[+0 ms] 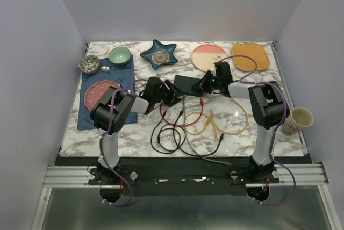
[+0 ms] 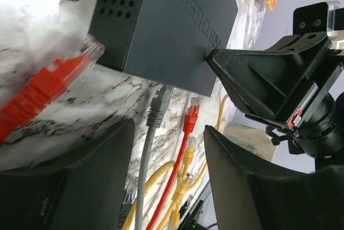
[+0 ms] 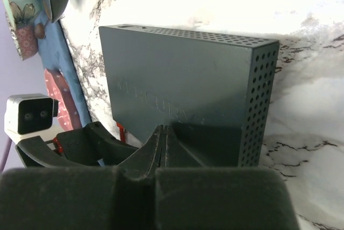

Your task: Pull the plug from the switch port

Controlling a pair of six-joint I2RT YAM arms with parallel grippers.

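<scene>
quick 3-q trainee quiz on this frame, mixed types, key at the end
1. True or false: the right gripper has its fingers shut, with the tips on top of the switch.
2. In the left wrist view, which colour of plug reaches the switch's near edge? A red, B grey, C yellow.
3. Fill in: the left gripper has its fingers ___.

Key
1. True.
2. B: the grey plug runs up to the edge and looks seated, though the port itself is hidden.
3. Open, one either side of the grey plug's cable.
</scene>
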